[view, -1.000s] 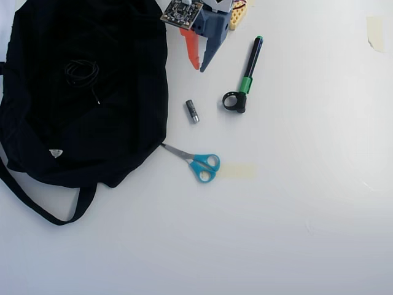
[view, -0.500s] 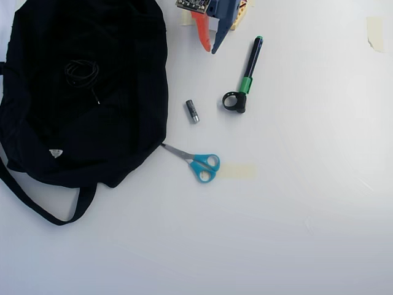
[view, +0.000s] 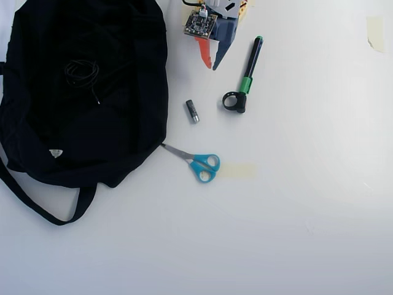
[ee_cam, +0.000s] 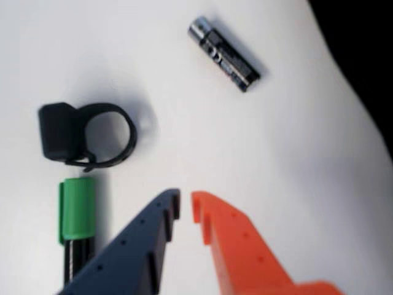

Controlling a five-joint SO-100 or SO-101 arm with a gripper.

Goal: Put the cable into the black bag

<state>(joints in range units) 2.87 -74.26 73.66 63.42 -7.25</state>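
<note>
Since half a second ago only the gripper (view: 211, 65) is shifted a little at the desk's far edge; it is nearly closed and empty. The cable (view: 81, 72), light and limp, is seen coiled on the bag (view: 129, 110), best taken across its loop. Battery (view: 192, 111), pen (view: 250, 64) and scissors (view: 199, 163) lie apart, blocking nothing.

Pincer (view: 212, 66) at the overhead view's top edge, tips pointing down — jaws nearly closed, holding nothing
</note>
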